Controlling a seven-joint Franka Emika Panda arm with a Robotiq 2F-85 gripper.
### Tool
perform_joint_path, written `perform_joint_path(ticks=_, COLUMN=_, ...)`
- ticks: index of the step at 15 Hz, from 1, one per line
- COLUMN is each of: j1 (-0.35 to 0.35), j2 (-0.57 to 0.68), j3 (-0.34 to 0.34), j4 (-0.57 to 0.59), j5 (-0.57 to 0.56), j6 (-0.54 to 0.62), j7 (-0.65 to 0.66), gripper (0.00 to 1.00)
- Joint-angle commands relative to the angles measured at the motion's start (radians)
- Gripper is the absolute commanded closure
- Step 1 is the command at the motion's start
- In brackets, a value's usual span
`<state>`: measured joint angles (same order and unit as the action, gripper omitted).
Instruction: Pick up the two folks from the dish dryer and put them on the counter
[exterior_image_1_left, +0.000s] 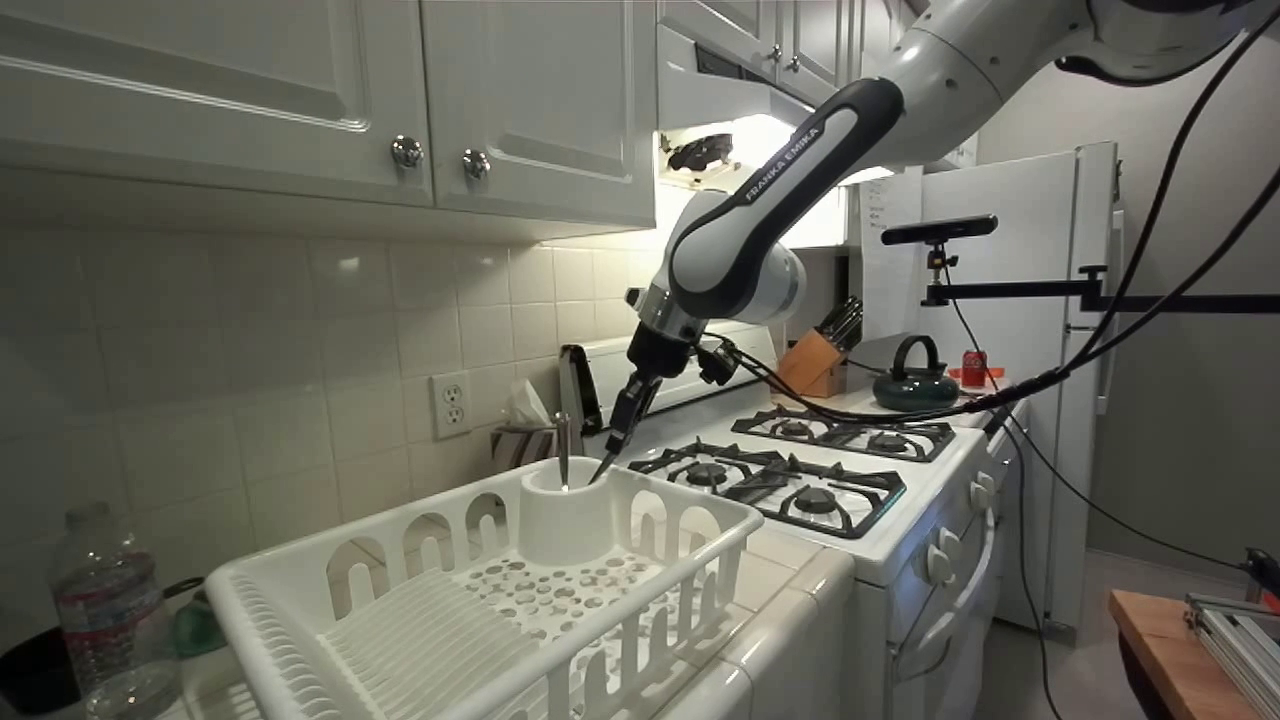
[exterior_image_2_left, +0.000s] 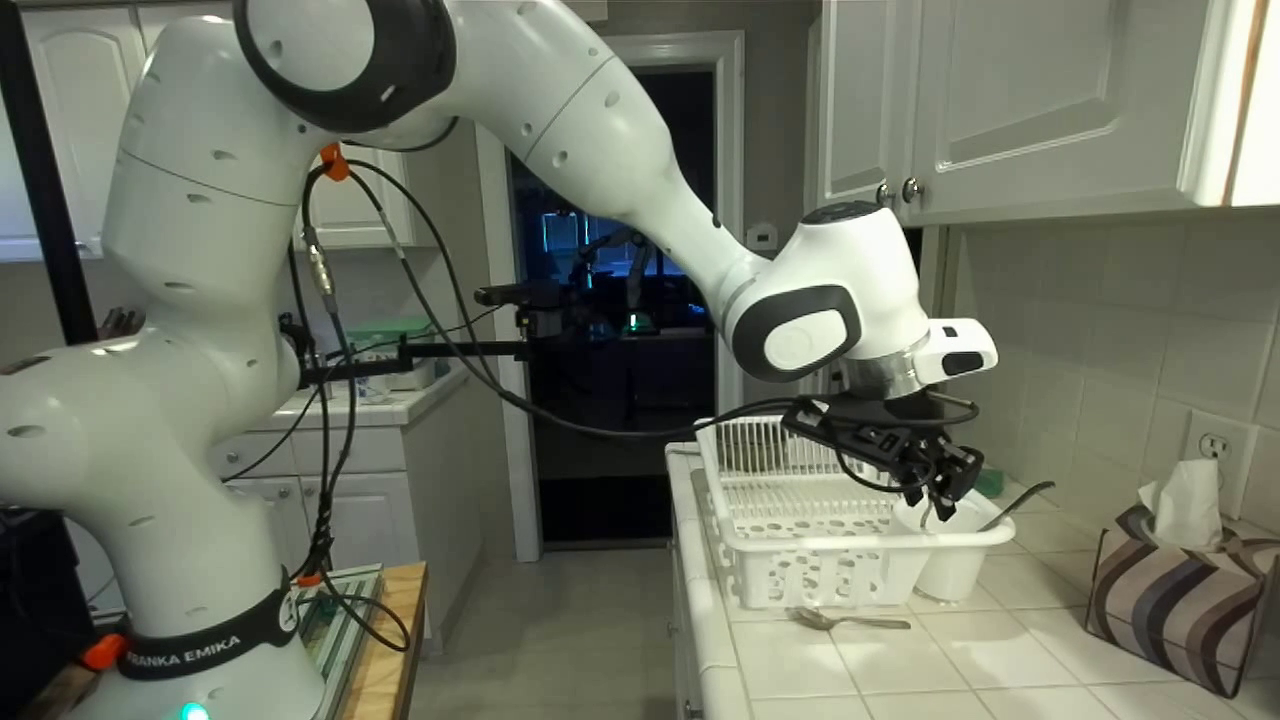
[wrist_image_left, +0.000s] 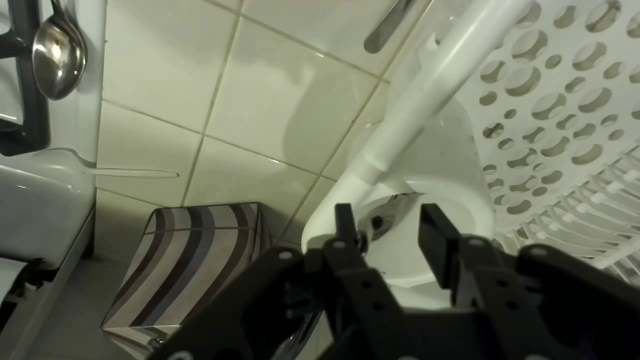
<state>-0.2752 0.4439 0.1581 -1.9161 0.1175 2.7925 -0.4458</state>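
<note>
Nearest was the gripper (wrist_image_left: 389, 220), slanting down over the cup (exterior_image_1_left: 567, 525). Its jaws stood part-way apart, a plain gap showing between them in the wrist view, and nothing looked gripped. In that gap lay the near fork (wrist_image_left: 392, 212), closer to the jaw at the wrist view's left; whether the two touched I could not tell. The fork's metal slanted across the cup's mouth toward that same jaw. The coming move seemed to turn on this: the fork was between the jaws but off to one side, so closing would likely push it across before both jaws met on it. A lift along its own lean would probably clear the rim best.

Toward the wall (exterior_image_2_left: 1120, 290), outside the jaws, the far fork (exterior_image_2_left: 1018, 502) leaned out over the cup's rim. Prongs did not show on either, so calling them forks was a judgement.

The cup sat in a corner of the rack (exterior_image_2_left: 830, 543). Just beside the rack, on the counter (exterior_image_2_left: 960, 650), lay a metal utensil (exterior_image_2_left: 822, 619), spoon or fork unclear. A tissue box (exterior_image_2_left: 1170, 610) stood farther off, well apart from it.
</note>
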Motion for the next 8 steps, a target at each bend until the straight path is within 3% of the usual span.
perform_joint_path(ticks=1, j1=-0.017, j2=0.023, j3=0.020, j4=0.029, j5=0.032, j6=0.010, j7=-0.038, gripper=0.91)
perform_joint_path(ticks=2, j1=-0.018, j2=0.024, j3=0.022, j4=0.030, j5=0.033, j6=0.010, j7=-0.039, gripper=0.98)
perform_joint_path(ticks=8, j1=-0.013, j2=0.030, j3=0.025, j4=0.038, j5=0.029, j6=0.008, j7=-0.032, gripper=0.98)
